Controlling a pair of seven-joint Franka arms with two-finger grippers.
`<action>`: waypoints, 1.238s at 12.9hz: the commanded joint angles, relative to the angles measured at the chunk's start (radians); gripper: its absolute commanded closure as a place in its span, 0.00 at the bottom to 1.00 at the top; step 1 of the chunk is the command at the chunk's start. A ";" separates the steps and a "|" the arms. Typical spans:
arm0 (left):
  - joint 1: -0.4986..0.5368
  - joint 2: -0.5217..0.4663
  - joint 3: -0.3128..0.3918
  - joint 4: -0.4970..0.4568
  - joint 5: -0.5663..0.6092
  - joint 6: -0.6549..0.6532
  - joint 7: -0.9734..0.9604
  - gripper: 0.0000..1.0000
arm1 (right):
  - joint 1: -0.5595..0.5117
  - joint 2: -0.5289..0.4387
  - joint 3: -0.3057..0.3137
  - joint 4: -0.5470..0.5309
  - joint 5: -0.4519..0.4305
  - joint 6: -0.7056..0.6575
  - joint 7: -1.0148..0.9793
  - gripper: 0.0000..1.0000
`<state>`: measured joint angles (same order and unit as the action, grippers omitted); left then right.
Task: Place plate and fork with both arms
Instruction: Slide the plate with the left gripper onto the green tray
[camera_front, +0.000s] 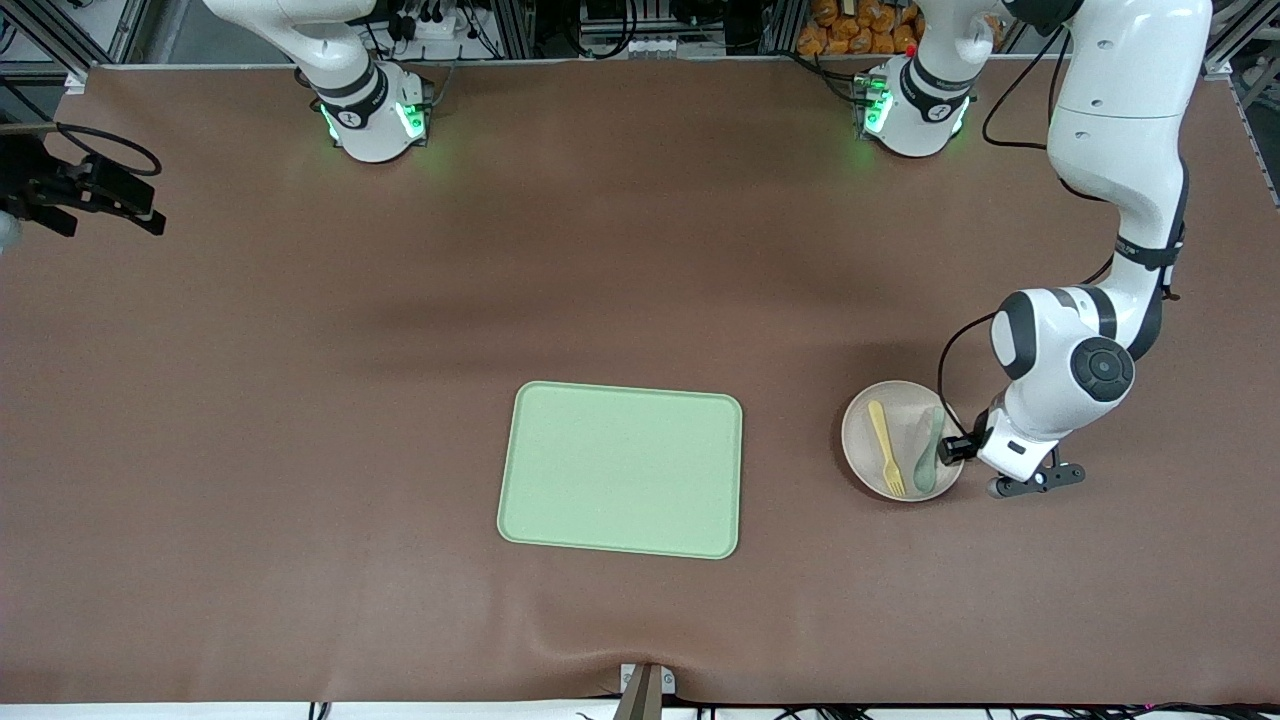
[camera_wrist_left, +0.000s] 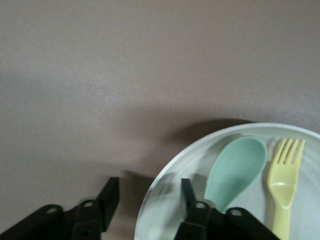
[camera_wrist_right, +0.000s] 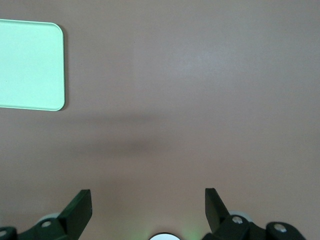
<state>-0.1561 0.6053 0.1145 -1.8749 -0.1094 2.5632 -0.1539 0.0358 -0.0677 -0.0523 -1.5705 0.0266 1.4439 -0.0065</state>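
Observation:
The small pale plate (camera_front: 860, 440) lies on the brown table toward the left arm's end, beside the light-green tray (camera_front: 620, 470). A pale yellow fork (camera_front: 885, 445) and a grey-green spoon (camera_front: 928, 455) lie in it. My left gripper (camera_front: 962, 450) is low at the plate's rim, open. In the left wrist view (camera_wrist_left: 149, 187) one finger (camera_wrist_left: 111, 192) is outside the plate (camera_wrist_left: 167, 200) and the other is inside it, beside the spoon (camera_wrist_left: 237, 170) and fork (camera_wrist_left: 284, 175). My right gripper (camera_wrist_right: 147, 197) is open and empty above bare table, with a tray corner (camera_wrist_right: 30, 65) in its view; it is at the left edge of the front view.
My black right gripper (camera_front: 80, 190) juts over the table edge at the right arm's end. Both arm bases (camera_front: 375, 120) stand along the table's edge farthest from the front camera.

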 joint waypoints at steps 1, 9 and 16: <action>0.001 -0.006 -0.003 -0.009 -0.021 -0.006 0.001 0.77 | -0.007 -0.006 0.009 -0.011 -0.007 0.009 0.016 0.00; 0.001 -0.044 -0.076 0.003 -0.168 -0.009 -0.027 1.00 | -0.005 0.003 0.011 -0.010 -0.007 0.013 0.014 0.00; -0.008 -0.119 -0.209 0.129 -0.228 -0.216 -0.114 1.00 | -0.007 0.008 0.011 -0.010 -0.007 0.013 0.014 0.00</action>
<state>-0.1621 0.5055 -0.0608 -1.8063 -0.3160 2.4307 -0.2350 0.0358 -0.0551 -0.0499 -1.5714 0.0266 1.4487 -0.0065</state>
